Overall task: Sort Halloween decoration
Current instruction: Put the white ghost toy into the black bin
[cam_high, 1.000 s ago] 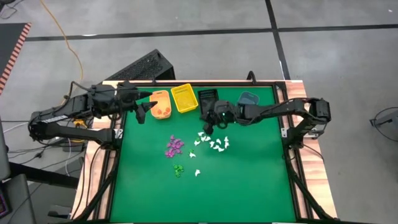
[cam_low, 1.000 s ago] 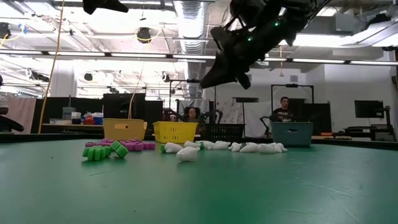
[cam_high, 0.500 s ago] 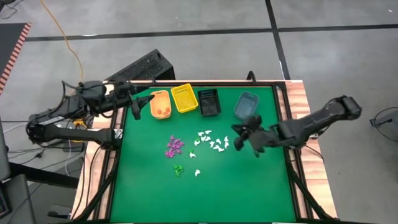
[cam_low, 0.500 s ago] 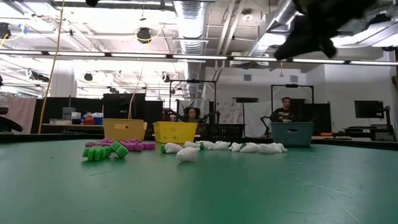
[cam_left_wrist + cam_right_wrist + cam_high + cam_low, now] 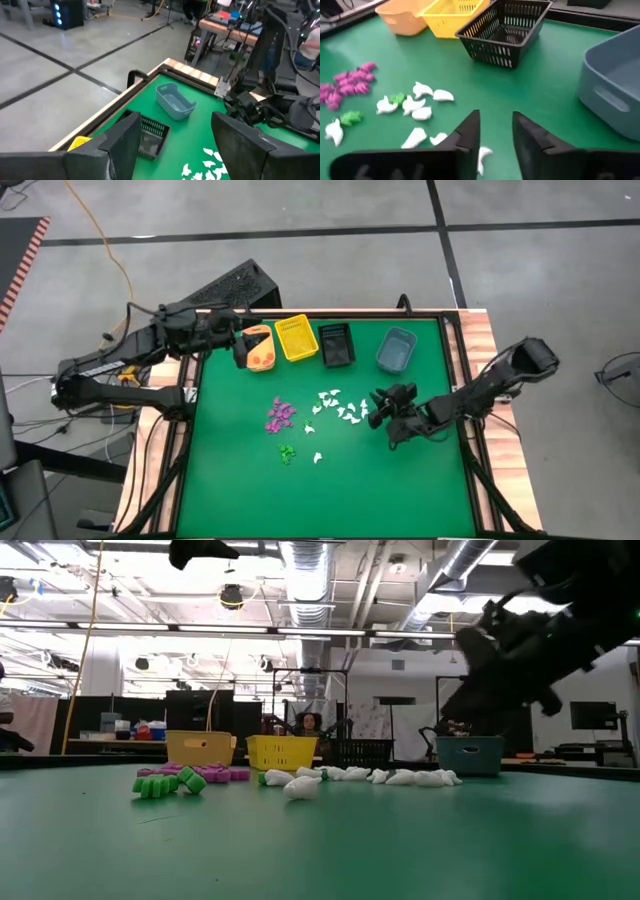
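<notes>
High view: right gripper (image 5: 385, 416) over mat, fingers apart, empty, beside white trinkets (image 5: 340, 408); purple trinkets (image 5: 281, 414), green trinkets (image 5: 287, 453) nearby; drop straight, pinch 1 pc only.

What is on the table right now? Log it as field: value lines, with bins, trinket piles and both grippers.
bins: orange bin, yellow bin, black basket, blue bin, in a row at the far edge
white trinkets: mid-table
purple trinkets
green trinkets
right gripper: open, empty, beside the white pile
left gripper: open, at the orange bin
</notes>
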You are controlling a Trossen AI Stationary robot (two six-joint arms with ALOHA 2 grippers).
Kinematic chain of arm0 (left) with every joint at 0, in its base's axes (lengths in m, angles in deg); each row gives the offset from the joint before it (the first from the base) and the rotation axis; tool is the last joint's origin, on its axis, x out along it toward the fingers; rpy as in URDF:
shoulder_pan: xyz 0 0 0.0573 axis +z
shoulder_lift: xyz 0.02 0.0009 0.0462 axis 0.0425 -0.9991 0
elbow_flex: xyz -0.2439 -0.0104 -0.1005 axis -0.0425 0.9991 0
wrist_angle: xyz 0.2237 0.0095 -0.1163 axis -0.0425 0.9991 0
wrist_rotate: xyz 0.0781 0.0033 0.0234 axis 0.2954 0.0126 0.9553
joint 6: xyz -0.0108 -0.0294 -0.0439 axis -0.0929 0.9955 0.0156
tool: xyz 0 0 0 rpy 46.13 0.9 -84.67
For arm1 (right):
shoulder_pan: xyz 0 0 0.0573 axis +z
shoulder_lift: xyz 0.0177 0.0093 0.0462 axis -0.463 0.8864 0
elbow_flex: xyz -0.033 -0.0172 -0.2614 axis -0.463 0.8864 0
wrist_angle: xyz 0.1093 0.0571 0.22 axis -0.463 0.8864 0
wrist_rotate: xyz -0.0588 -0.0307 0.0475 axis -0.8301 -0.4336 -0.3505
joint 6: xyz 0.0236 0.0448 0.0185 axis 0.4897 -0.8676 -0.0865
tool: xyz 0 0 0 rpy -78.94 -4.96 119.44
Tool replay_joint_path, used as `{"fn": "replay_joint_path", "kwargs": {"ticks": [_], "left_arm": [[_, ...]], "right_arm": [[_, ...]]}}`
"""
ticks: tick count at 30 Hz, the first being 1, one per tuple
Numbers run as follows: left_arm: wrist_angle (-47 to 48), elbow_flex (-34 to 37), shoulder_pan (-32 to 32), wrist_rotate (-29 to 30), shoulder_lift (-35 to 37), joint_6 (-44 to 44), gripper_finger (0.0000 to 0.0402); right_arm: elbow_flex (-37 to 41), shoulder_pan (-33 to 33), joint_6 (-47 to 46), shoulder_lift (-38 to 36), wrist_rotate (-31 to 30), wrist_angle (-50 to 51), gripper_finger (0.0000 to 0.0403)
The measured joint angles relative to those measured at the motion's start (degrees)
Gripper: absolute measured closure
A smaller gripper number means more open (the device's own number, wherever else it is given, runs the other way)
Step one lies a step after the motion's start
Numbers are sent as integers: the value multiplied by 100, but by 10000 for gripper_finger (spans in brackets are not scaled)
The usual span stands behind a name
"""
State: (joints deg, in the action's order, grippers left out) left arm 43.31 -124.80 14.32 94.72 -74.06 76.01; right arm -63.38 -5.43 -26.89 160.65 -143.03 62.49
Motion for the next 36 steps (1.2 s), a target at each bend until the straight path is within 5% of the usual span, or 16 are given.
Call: {"fn": "replay_joint_path", "kwargs": {"ticks": [9,16,22,36], "left_arm": [[25,4,0,18,-97,-28,170],[60,2,2,61,-106,-64,170],[130,2,2,59,-108,-100,170],[143,4,2,61,-108,-201,170]], "right_arm": [[-5,-424,-32,1525,894,-1871,157],[-23,-530,-613,2052,798,-1975,152],[-24,-522,-973,2155,885,-1740,190],[-6,-505,-1184,2121,1117,-1570,369]]}}
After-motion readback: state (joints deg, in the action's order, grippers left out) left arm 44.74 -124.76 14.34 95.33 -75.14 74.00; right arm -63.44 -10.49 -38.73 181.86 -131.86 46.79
